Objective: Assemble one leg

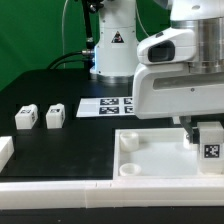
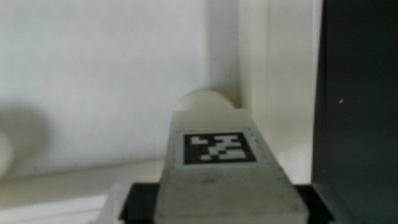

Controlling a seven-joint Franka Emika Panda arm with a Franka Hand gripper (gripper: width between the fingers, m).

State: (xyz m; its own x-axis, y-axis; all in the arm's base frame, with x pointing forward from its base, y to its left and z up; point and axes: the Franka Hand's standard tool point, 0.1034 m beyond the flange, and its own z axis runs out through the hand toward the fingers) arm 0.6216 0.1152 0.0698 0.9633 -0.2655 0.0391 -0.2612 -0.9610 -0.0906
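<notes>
- Held leg: small white block with a black-and-white tag on the face toward the exterior camera. It sits upright just under the gripper, over the tray-like piece, at that piece's end toward the exterior view's right.
- Wrist view: same leg is a tapered white body, rounded at the far tip, tag face in view, upright over the tray's white surface near a raised wall.
- Two loose legs and: white cubes side by side on the black table, well apart from the tray, off toward the exterior view's left. Each shows a tag face.
</notes>
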